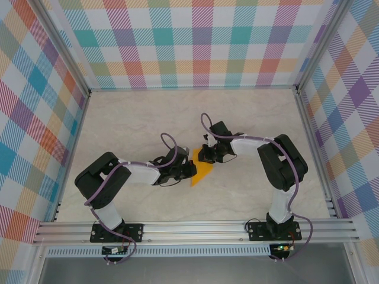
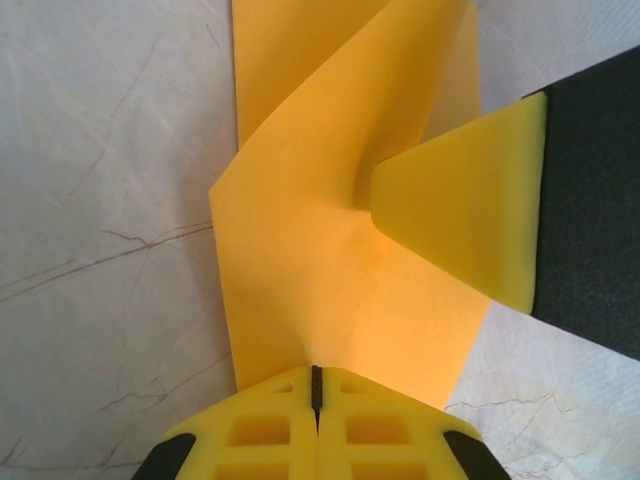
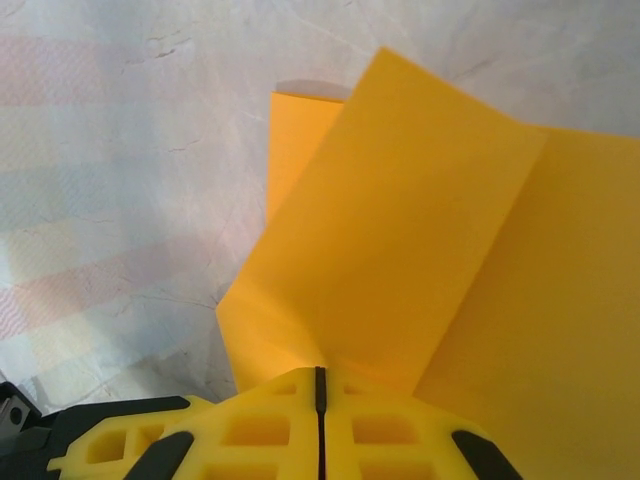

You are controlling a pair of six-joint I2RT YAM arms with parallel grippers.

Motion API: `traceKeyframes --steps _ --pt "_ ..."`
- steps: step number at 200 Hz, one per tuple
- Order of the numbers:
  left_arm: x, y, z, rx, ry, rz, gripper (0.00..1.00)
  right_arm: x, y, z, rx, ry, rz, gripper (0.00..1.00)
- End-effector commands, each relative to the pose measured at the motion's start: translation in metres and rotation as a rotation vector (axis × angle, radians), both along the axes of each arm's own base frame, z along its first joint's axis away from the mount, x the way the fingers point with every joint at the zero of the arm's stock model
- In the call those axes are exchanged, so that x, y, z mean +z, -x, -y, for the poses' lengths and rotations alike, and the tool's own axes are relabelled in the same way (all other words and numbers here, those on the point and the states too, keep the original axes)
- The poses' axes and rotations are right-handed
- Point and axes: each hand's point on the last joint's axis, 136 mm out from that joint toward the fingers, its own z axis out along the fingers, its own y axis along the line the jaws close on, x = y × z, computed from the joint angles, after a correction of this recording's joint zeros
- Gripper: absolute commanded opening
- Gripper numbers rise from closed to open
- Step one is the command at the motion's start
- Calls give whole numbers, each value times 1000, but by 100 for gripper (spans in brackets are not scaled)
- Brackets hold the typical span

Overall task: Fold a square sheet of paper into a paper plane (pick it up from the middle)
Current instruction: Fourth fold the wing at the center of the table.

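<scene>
The square sheet of paper (image 1: 202, 172) is orange and partly folded, with a long crease (image 3: 480, 250), and it is held between the two arms mid-table. My left gripper (image 2: 317, 378) is shut on its near edge, and the paper (image 2: 320, 260) puckers into the closed tips. My right gripper (image 3: 320, 378) is shut on another edge of the sheet (image 3: 400, 230). In the left wrist view one of the right gripper's fingers (image 2: 460, 215) meets the paper from the right. From above, the left gripper (image 1: 188, 169) and right gripper (image 1: 205, 155) are close together. The paper plane is still unfinished.
The marble-patterned tabletop (image 1: 148, 118) is walled by plaid panels (image 1: 195, 41) at the back and sides. An aluminium rail (image 1: 195, 228) runs along the near edge and carries both arm bases.
</scene>
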Motion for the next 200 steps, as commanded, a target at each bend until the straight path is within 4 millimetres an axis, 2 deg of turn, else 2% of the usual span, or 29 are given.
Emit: traceKeyframes --steps 1,64,89,105,131,152,176,200 --pt "-49 35 -30 -24 -160 -173 0 2 -3 -9 55 -17 25 7" --pt "-49 38 -32 -26 -171 -193 0 -4 -40 18 -24 42 62 7" --pt "-49 40 -33 -27 -174 -196 0 -1 -57 33 -71 50 77 6" --pt "-50 40 -32 -30 -172 -198 0 6 -61 34 -73 51 93 6" --pt "-49 39 -31 -32 -170 -195 0 30 -54 23 -41 -20 123 7" --pt "-48 39 -31 -30 -171 -195 0 44 -36 10 -7 -91 133 7" --pt "-48 38 -31 -28 -171 -196 0 36 -18 1 33 -99 117 7" --pt "-48 38 -31 -29 -172 -198 0 17 -9 2 39 -81 81 7"
